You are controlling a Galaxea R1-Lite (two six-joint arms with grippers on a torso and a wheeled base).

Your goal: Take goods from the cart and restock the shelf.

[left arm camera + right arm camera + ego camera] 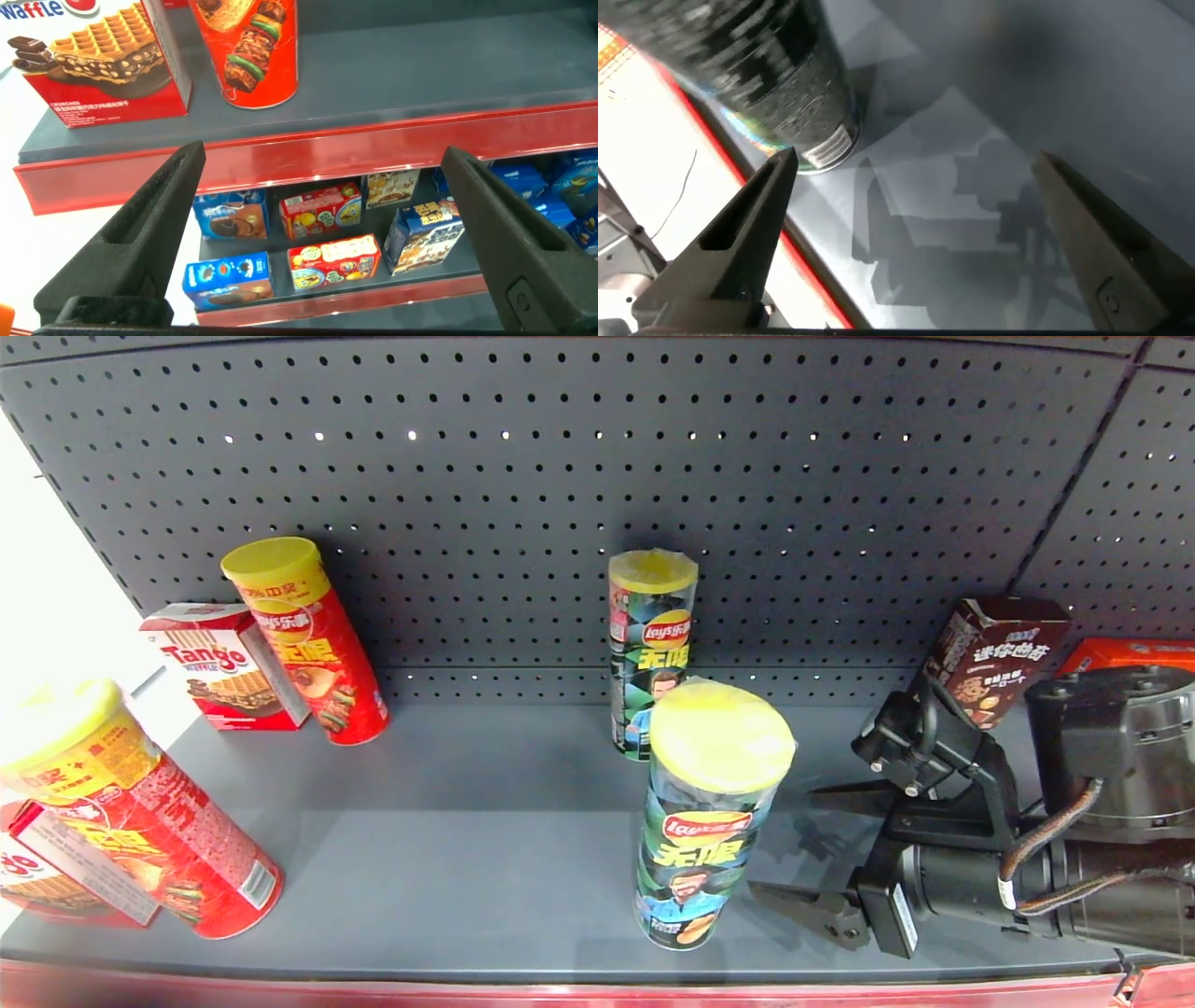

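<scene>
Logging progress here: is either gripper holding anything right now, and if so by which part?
Nothing is held. The right gripper is open beside the front green chip can, which stands on the shelf; the left gripper is open and empty.

A shop: a pegboard-backed, red-edged shelf (pixel 467 821) stocked with chip cans (pixel 709 840) and snack boxes (pixel 224 672).
</scene>
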